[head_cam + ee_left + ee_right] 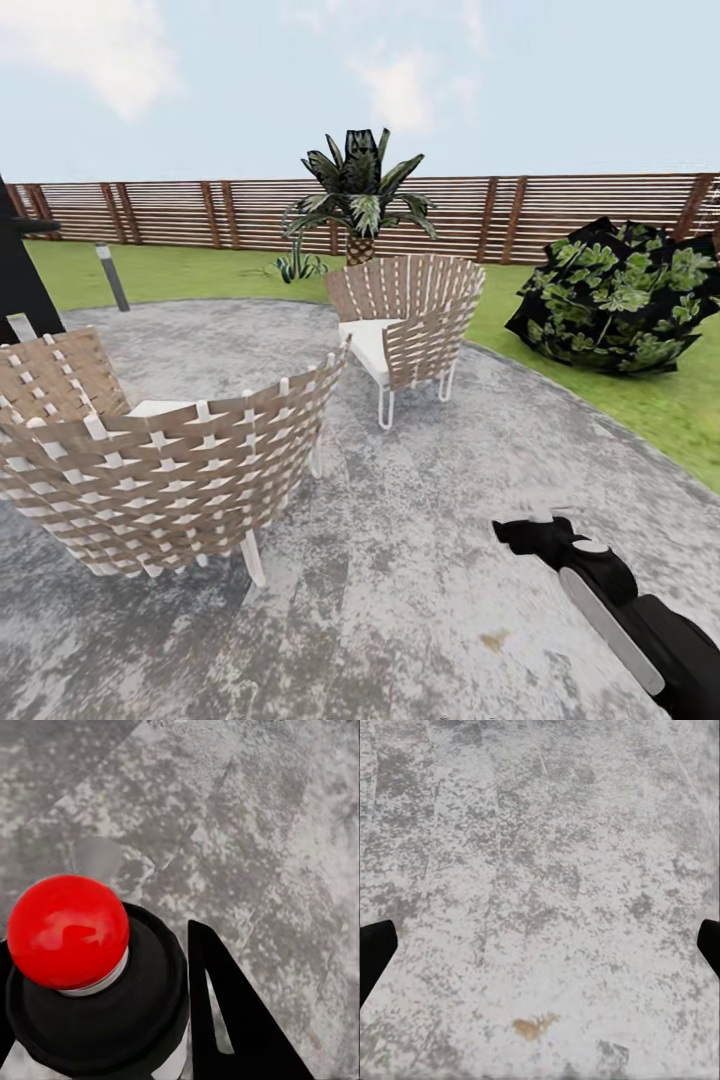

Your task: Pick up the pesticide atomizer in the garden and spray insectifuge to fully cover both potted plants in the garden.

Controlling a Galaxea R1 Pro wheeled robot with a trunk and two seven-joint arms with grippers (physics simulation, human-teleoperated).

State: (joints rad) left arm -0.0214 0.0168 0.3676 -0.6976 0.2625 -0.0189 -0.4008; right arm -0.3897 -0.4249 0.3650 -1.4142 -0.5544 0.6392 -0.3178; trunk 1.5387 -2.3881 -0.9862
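Setting: a mottled grey paved patio [420, 560] lay ringed by green lawn [640, 400], backed by a brown slatted wooden fence [560, 215] under a pale, cloudy sky.
Seats: two curved wicker chairs stood on the paving, the near one [170, 470] woven in tan and white bands, the far one [405, 325] on thin white legs with a white cushion.
Plants: a palm [362, 195] rose before the fence, a striped spiky agave [298, 265] beside it; a dark leafy bush [620, 295] sat on the grass.
Lamp: a grey bollard [112, 278] stood at the lawn's edge.
Spray bottle: the spray bottle [90, 975], dark-bodied with a glossy red round top, sat clamped in the left gripper [112, 1020] above the paving.
Right gripper: the right gripper [540, 945] hung over the stone, its black fingers [375, 952] spread wide with nothing between them.
Stain: a small brown blotch [534, 1026] marked the paving.
Writing: none legible.
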